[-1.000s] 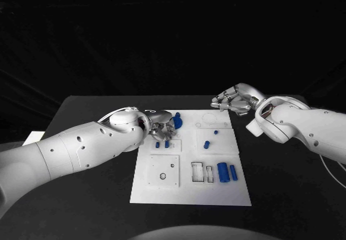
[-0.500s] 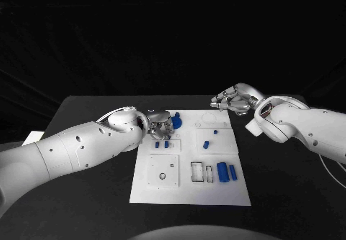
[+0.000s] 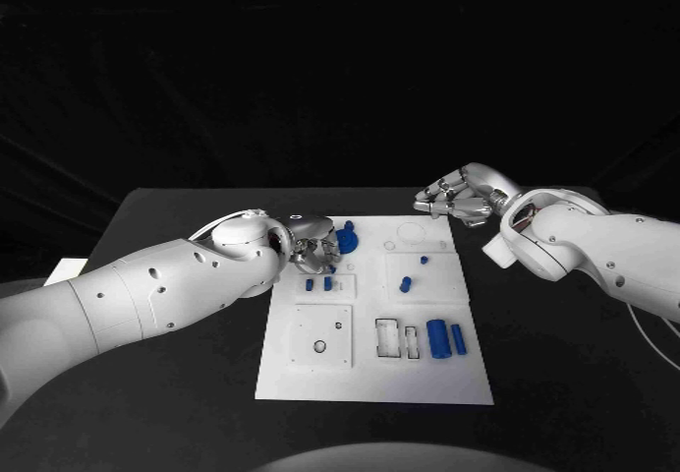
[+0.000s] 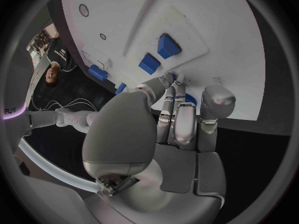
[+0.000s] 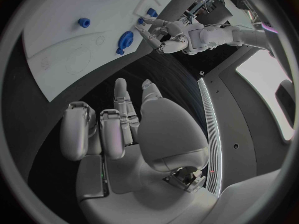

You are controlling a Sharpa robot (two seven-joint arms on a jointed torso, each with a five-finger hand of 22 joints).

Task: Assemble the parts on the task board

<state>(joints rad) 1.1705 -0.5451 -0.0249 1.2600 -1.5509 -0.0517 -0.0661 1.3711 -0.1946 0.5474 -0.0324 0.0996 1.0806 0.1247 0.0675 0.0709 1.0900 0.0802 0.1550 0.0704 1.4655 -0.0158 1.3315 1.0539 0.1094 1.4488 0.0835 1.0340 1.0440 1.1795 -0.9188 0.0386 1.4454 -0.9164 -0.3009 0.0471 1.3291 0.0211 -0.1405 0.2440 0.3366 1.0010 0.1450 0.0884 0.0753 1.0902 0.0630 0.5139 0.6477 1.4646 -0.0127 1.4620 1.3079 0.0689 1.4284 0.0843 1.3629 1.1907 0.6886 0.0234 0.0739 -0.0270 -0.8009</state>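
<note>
The white task board (image 3: 375, 379) lies in the middle of the black table. My left hand (image 3: 314, 254) is at the board's far left edge, its fingers (image 4: 177, 92) drawn together beside a round blue part (image 3: 347, 239). A bit of blue (image 4: 191, 100) shows under those fingers, but the wrist view does not settle whether they grip it. Two small blue pegs (image 3: 319, 284) stand just nearer me. My right hand (image 3: 456, 200) hovers past the board's far right corner with its fingers curled and nothing in them.
More blue parts sit on the board: a small peg (image 3: 424, 261), a short piece (image 3: 406, 284) and two cylinders (image 3: 445, 338) near the right edge. Bare black table (image 3: 170, 393) surrounds the board on all sides.
My left hand has shifted very slightly at the round blue part. The right hand and the parts have stayed where they were.
</note>
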